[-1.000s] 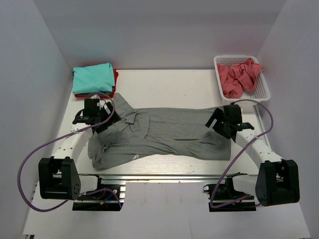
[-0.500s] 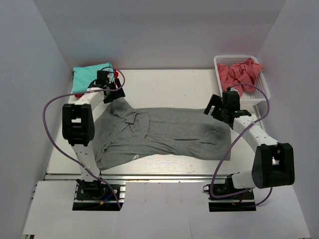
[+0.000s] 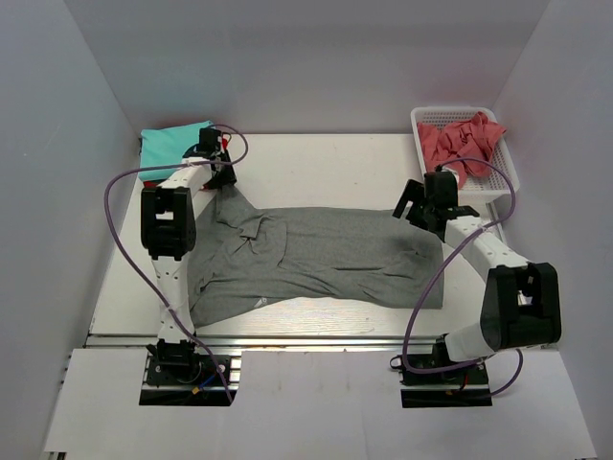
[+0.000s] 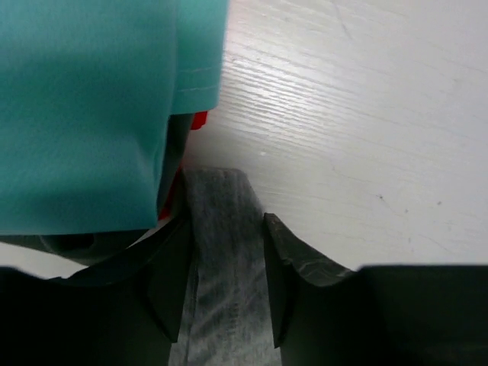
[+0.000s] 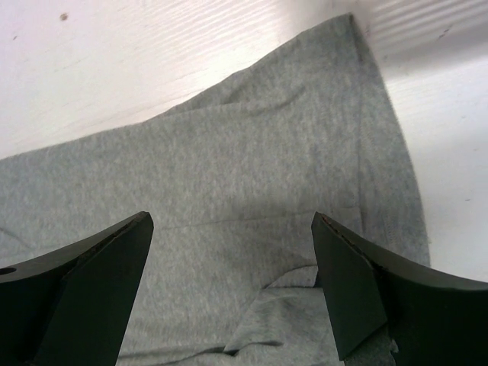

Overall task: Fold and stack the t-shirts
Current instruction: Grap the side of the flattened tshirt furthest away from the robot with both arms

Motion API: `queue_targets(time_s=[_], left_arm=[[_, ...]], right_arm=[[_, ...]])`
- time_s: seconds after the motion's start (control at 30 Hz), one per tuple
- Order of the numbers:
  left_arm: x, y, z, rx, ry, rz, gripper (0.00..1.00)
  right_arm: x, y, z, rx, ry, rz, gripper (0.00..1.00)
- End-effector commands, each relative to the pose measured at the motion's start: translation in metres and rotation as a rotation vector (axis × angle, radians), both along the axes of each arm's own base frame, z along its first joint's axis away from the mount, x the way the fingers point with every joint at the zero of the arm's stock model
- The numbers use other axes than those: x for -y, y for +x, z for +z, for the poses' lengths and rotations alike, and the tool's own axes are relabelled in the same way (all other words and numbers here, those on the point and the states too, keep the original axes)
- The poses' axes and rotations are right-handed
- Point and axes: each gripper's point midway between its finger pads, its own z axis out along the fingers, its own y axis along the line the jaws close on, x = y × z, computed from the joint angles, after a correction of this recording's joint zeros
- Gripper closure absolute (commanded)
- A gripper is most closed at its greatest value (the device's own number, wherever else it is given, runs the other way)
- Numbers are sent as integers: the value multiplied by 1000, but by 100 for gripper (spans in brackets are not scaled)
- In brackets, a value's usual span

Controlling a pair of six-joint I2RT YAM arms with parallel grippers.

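Across the desk's middle, the grey t-shirt (image 3: 316,254) lies spread. Toward the far left corner, my left gripper (image 4: 226,236) is closing on a strip of its cloth, just beside the folded teal t-shirt (image 3: 172,142). My right gripper (image 5: 230,223) hovers with fingers apart over its right end. The coral-pink t-shirt (image 3: 460,144) fills the white mesh basket (image 3: 508,158) at the far right corner.

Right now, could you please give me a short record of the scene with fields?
Spread on table: grey t-shirt
Stack, far left: teal t-shirt over red t-shirt
Basket: coral-pink t-shirt, crumpled
Left tool: closing on grey t-shirt's corner by the stack
Right tool: open above grey t-shirt's opposite end
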Motion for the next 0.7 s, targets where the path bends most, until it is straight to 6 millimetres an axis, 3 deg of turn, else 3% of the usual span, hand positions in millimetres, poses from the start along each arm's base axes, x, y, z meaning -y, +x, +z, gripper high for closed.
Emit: queue_targets(time_s=[0.0,0.07,0.1,0.13,0.17,0.2,0.3,0.33,0.4,0.47,0.53,0.67], left_arm=[[3,-4,6,-13,31,-24,51],[7,-8,3,-24,38,-42,55],[7,-8,3,-25,44,-49,70],[7,-8,3,-25,44,-49,82],[10,-8,2,-26,28,-61,96],[12,-12,-1,-37,26,-78,100],[16,-3,20,35,16,-105,100],[16,2,29,69,15,-105,100],[17,2,43,103,15,-121,100],[19,4,52,144,7,-127,100],[24,1,66,184,-4,-165,100],[40,3,94,312,-41,-278,100]], right_arm=[[13,25,20,69,-56,-64,10],[15,29,16,53,-64,-83,10],[20,31,12,43,-81,-113,10],[18,41,24,68,-77,-118,10],[19,42,14,37,-90,-119,10],[17,45,14,35,-88,-116,10],[15,65,12,31,-98,-118,12],[17,71,-1,-14,-115,-151,13],[17,84,15,-20,-121,-193,13],[24,97,6,-32,-166,-266,15],[32,96,-7,-77,-208,-300,19],[27,110,-25,-106,-198,-319,22]])
